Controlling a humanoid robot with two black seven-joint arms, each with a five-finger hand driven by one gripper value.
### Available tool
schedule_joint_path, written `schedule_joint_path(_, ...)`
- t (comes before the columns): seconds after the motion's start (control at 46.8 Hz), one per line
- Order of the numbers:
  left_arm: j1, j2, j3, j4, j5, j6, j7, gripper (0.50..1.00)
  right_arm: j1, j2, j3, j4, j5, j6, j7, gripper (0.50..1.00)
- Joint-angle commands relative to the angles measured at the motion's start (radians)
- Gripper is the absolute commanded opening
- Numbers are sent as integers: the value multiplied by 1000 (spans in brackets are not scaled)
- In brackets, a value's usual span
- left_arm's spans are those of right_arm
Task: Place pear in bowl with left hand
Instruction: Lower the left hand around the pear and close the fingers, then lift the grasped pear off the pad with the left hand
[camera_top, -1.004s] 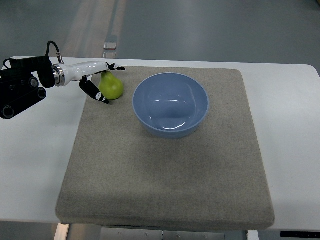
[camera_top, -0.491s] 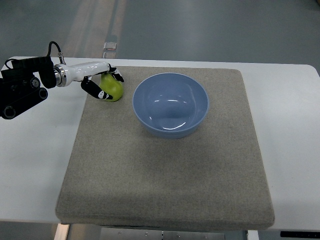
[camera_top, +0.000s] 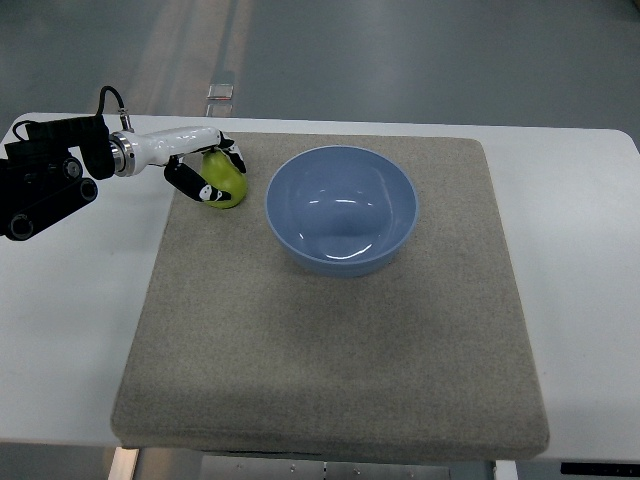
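Seen steeply from above, a white tabletop (camera_top: 70, 330) carries a large square mat of grey-brown felt-like fabric (camera_top: 330, 350) that covers most of its middle. On the far half of that mat, a little right of its centre line, stands a round, glossy pale-blue bowl (camera_top: 341, 210), upright and holding nothing, with soft light reflections on its inner wall.

Just to the left of the bowl, near the mat's far left corner, is a small yellow-green pear (camera_top: 224, 181). It sits close to the bowl's rim but is not touching it. Whether the pear rests on the mat or is lifted slightly clear of it cannot be told from this angle.

Reaching in from the picture's left edge is the robot's left arm, a black jointed forearm with a cable loop, ending in a slim white wrist. Its left hand (camera_top: 205, 172) has black fingers (camera_top: 190, 183) curled around the pear, some across the fruit's near side and others over its far side, so the pear is clasped between them.

Beyond the table's far edge lies a grey floor (camera_top: 420, 50).
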Motion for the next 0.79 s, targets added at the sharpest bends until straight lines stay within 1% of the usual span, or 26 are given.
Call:
schedule_joint_path(0.0,0,1,0,0,1,-7,-1,880,0,0,0,0,0,0,0,926)
schedule_joint_path(0.064,0,1,0,0,3,-7,-1,898,0,0,0,0,0,0,0,926)
schedule_joint_path(0.107,-2,3,2,-1,4,-9,-1,934,0,0,0,0,0,0,-1,926)
schedule_joint_path(0.128,-2,4,2,-1,6,-9,-2,936,0,0,0,0,0,0,0,926)
schedule_joint_path(0.299,-11,7,26,-6,30,-13,-2,936,0,0,0,0,0,0,0,926)
schedule_joint_path(0.513,-11,7,26,-3,130,-4,-2,934,0,0,0,0,0,0,0,926)
schedule_joint_path(0.769,-9,0,16,-3,125,-3,-2,928,0,0,0,0,0,0,0,926)
